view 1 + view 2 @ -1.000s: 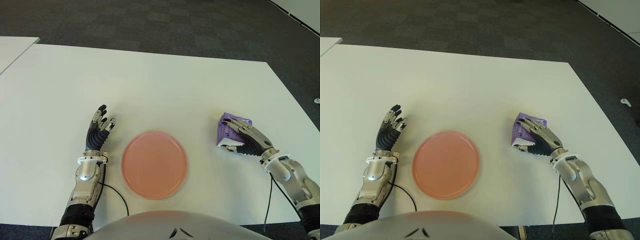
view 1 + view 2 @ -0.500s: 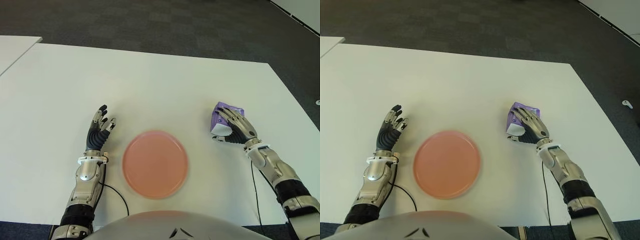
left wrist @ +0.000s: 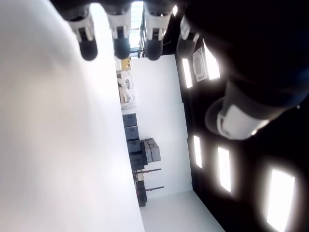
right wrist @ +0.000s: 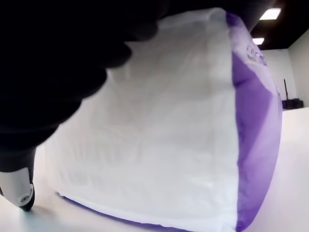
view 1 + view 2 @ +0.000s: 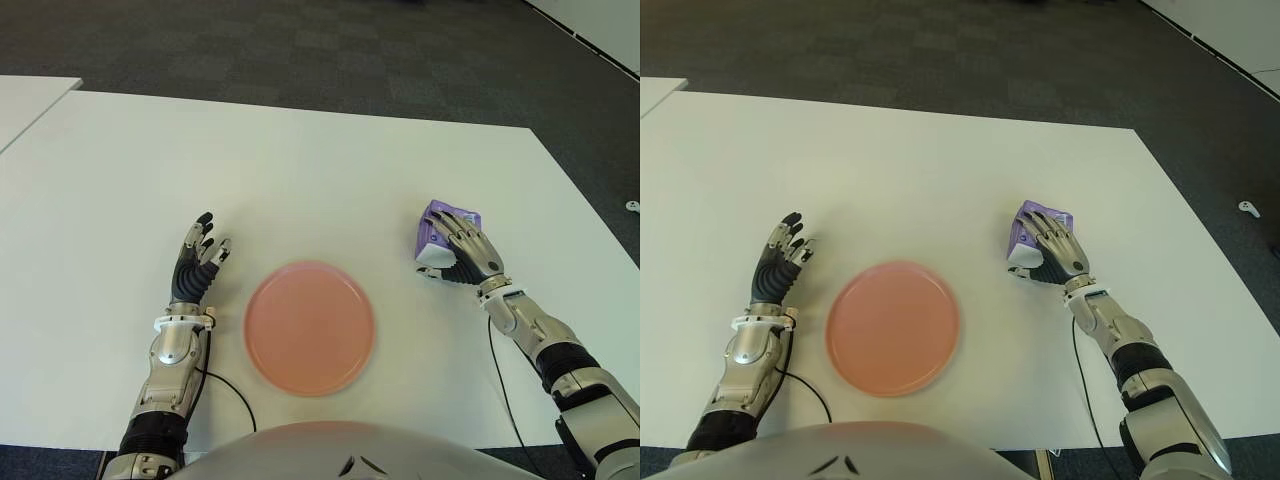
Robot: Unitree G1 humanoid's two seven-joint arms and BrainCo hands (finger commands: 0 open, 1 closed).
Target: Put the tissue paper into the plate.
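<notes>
White table (image 5: 300,160); pink plate (image 5: 309,327) near the robot-side edge, roughly central between the two hands. Nothing on the plate.

Tissue pack (image 5: 440,226), purple and white, on the table to the right of the plate, well apart from it. Purple end pointing away from the robot, white face toward the plate.

Right hand (image 5: 466,256) draped over the tissue pack from the robot's side, fingers (image 5: 1045,231) laid across its top, thumb at the lower white corner. Fingers closed around the pack, in contact. Right wrist view: pack (image 4: 183,145) filling the frame, white face with purple end panel, dark palm pressed right against it, one fingertip (image 4: 19,193) down at the table next to the pack's lower edge. Cannot tell whether the pack is lifted or sitting on the table; lower edge looks close to the surface.

Left hand (image 5: 196,263) to the left of the plate, just beside its rim, not touching it. Fingers extended and slightly apart, pointing away from the robot, holding nothing. Left wrist view: fingertips (image 3: 120,46) straight in a row, thumb separate, nothing between them.

Black cable (image 5: 225,385) trailing from the left forearm across the table toward the robot-side edge.

Dark carpet floor (image 5: 300,40) beyond the far table edge.
</notes>
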